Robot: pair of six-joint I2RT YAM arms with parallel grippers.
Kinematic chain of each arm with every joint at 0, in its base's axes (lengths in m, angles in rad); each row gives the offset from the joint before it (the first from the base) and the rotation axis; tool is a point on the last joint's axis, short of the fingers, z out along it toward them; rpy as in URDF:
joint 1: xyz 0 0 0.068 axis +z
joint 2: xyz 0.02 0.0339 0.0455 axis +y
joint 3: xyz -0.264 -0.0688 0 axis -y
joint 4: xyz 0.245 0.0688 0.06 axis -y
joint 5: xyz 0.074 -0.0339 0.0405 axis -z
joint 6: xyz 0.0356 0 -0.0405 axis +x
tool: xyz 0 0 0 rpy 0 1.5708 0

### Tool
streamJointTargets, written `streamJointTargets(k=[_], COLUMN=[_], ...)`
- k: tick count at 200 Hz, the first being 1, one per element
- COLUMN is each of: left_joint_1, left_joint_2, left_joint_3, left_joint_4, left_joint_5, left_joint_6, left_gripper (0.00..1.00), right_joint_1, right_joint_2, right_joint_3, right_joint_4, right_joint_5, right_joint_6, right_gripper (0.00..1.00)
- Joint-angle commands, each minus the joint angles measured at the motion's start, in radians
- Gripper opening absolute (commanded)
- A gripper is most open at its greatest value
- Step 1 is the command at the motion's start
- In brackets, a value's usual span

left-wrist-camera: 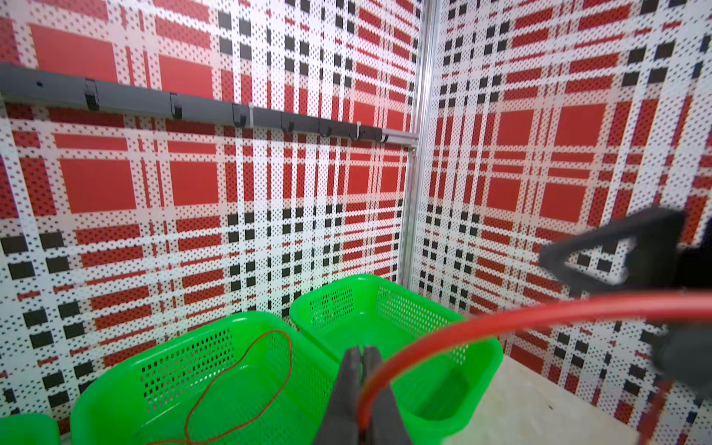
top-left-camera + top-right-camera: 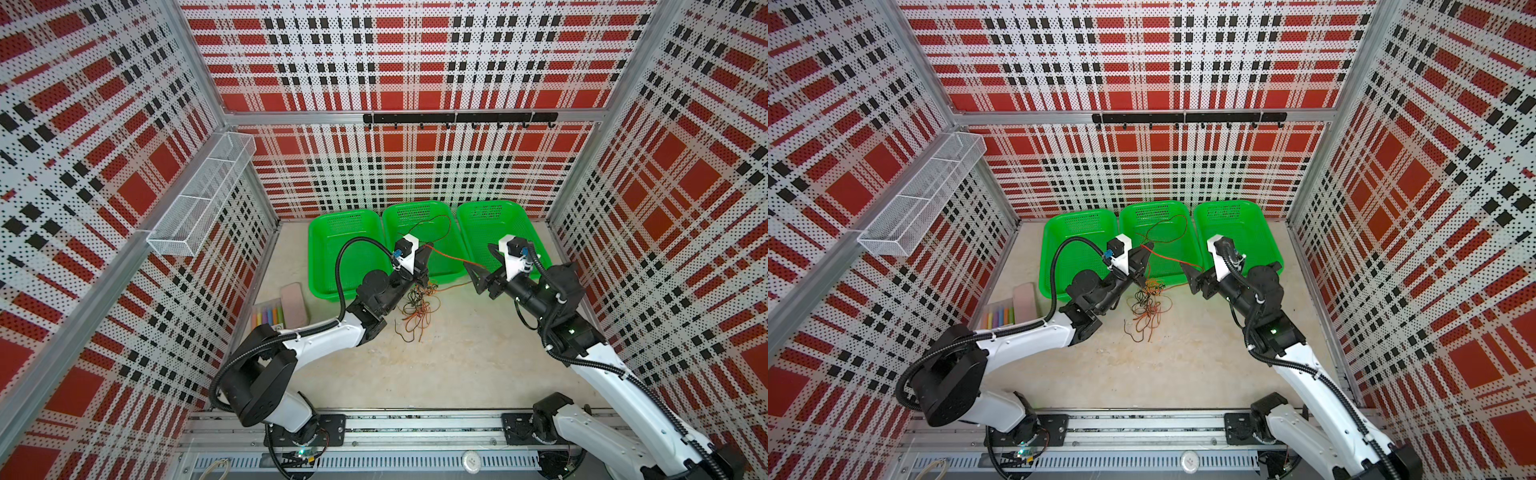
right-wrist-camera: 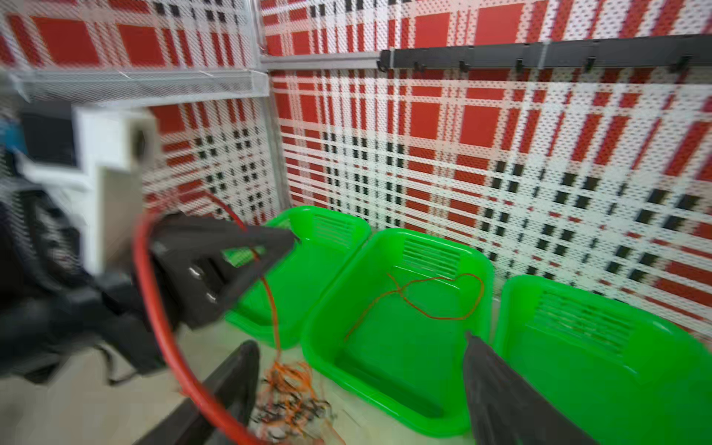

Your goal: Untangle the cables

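Our left claw [image 1: 362,348] is clenched on a thin red cable [image 1: 462,327], right claw [image 3: 358,339] released nearby. The tangle of thin black, red and orange cables [image 2: 417,309] sits around the middle of our beige worktop, beside the middle green plastic basket [image 2: 415,205].

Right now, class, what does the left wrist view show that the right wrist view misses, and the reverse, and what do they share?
Left wrist only: the rear right corner post. Right wrist only: the tangle on the table, the mesh shelf. Shared: the left pincer shut on the red cable, the baskets, the hook rail.
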Motion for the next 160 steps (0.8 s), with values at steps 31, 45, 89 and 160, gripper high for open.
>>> streamJointTargets(k=[31, 45, 89, 160], left_joint_1=[-0.003, -0.003, 0.018, 0.024], left_joint_2=[-0.090, -0.106, -0.140, -0.127], left_joint_3=[0.112, 0.119, 0.120, 0.138], left_joint_4=[-0.159, -0.161, -0.168, -0.168], left_joint_5=[-0.012, 0.000, 0.149, 0.329], left_joint_6=[-0.003, 0.019, 0.075, 0.054], left_gripper=[0.00, 0.00, 0.00, 0.00], right_joint_1=[-0.013, -0.014, -0.014, 0.025], right_joint_2=[-0.039, -0.041, 0.047, 0.345], right_joint_3=[-0.187, -0.222, -0.222, -0.194], right_joint_4=[0.159, 0.194, 0.287, 0.724], right_joint_5=[0.071, 0.068, -0.075, -0.495], right_joint_6=[-0.020, -0.038, -0.159, -0.022], right_gripper=[1.00, 1.00, 0.95, 0.84])
